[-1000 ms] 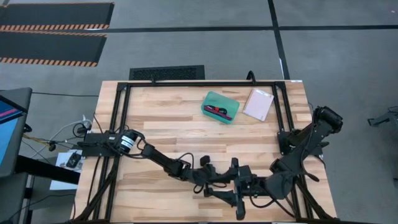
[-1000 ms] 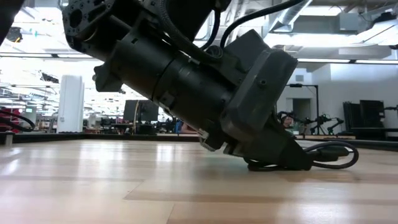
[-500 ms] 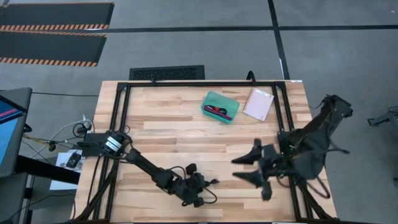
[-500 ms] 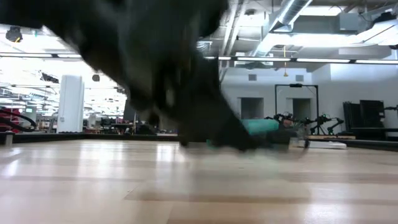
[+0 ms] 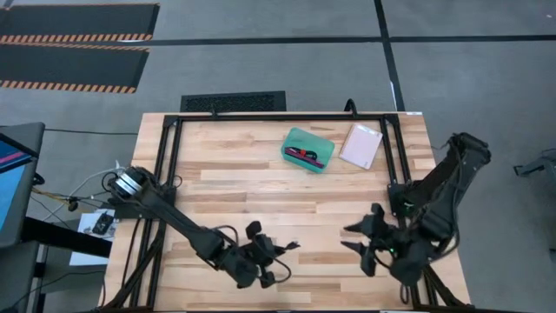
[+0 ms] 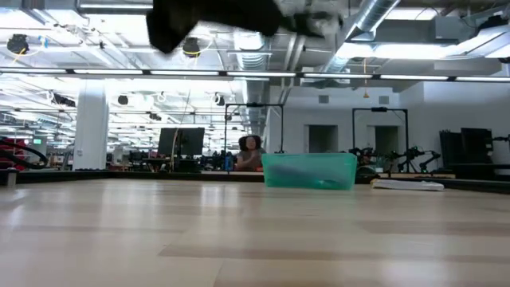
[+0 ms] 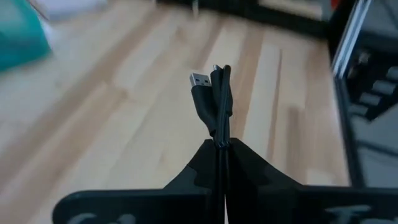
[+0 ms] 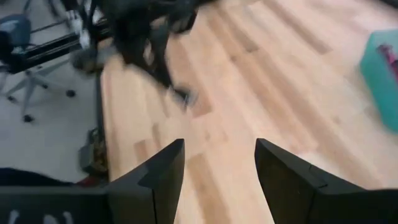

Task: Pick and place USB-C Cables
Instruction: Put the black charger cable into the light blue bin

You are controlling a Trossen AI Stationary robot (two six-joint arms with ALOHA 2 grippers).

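My left gripper point(image 5: 269, 254) hangs above the table near its near edge, left of the middle, shut on a black USB-C cable point(image 5: 287, 248). The cable's plug ends point(image 7: 205, 87) stick out past the fingertips. My right gripper point(image 5: 354, 239) hovers open at the near right with nothing between its fingers point(image 8: 163, 171). A teal tray point(image 5: 308, 149) stands at the far middle of the table and holds a red-and-black cable and a magenta cable point(image 5: 304, 155). In the low view only a blur of the left gripper point(image 6: 215, 16) shows at the top. My left gripper pinches two doubled strands of the black cable point(image 7: 219, 132) between its two shut fingers, a short way behind the plugs. The fingers slant down toward the table's right edge and lie along the strands. The cable is lifted clear of the table. The rest of the bundle is hidden behind the gripper.
A flat pale pink packet point(image 5: 360, 145) lies right of the teal tray point(image 6: 309, 171). A black frame point(image 5: 169, 156) runs around the tabletop. Bare wood lies between the two grippers and the tray. A person sits in the room beyond the table point(image 6: 250, 148).
My left gripper has risen from the table with the black cable, lifting it clear, and has gone toward the table's left edge. My right gripper has drawn away from it toward the right edge and has turned, staying open.
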